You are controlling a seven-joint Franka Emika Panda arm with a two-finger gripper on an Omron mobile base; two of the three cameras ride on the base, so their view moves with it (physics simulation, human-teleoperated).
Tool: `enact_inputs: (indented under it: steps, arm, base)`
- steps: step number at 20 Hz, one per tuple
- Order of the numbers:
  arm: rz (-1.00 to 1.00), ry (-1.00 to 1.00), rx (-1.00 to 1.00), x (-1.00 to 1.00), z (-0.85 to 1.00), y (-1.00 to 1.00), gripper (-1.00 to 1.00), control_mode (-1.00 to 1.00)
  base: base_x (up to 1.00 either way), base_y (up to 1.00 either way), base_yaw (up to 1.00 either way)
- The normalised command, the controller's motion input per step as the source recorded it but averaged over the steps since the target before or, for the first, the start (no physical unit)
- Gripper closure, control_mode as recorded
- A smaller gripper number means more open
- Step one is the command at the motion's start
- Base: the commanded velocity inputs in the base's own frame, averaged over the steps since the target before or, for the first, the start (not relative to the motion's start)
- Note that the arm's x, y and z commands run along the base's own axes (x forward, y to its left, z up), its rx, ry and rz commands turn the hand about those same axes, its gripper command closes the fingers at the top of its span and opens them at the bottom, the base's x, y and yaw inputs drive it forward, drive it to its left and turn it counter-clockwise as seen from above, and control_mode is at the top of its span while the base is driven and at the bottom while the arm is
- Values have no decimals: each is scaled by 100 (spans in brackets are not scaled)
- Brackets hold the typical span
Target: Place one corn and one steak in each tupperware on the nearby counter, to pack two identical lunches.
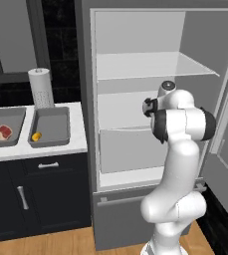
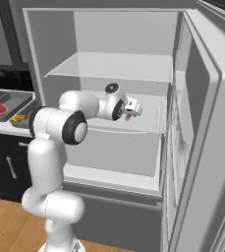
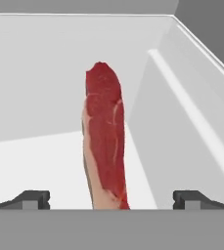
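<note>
Inside the open grey refrigerator [image 1: 135, 30], the claw [image 3: 111, 200], fingers spread wide, faces a red, tan-rimmed steak [image 3: 105, 136] at 12 o'clock. On the white marble desk [image 1: 78, 144], two grey tupperware trays [image 1: 51, 127] hold corn and one steak.

The white arm rises from its base in a thick upright column, bends at a dark-ringed elbow joint at about mid height, and reaches forward and level from there. The wrist turns sideways at the far end of the reach, carrying the end effector [image 2: 132, 112] out ahead of the elbow. In the hand view its two dark fingertips [image 3: 33, 199] stand spread wide apart, one at each side, with nothing clamped between them.
</note>
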Motion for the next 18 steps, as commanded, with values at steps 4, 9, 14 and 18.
enact_inputs:
  steps: [4,9,14,18]
  arm:
    - [0,0,0,21,-6,-1,-100,-100]
    - [0,0,0,22,-7,-3,-100,-100]
    - [0,0,2,22,-11,-6,-100,-100]
    - [0,0,2,18,-11,-6,-100,-100]
  base:
    - [0,0,0]
    - [0,0,0]
    - [0,0,0]
    - [0,0,0]
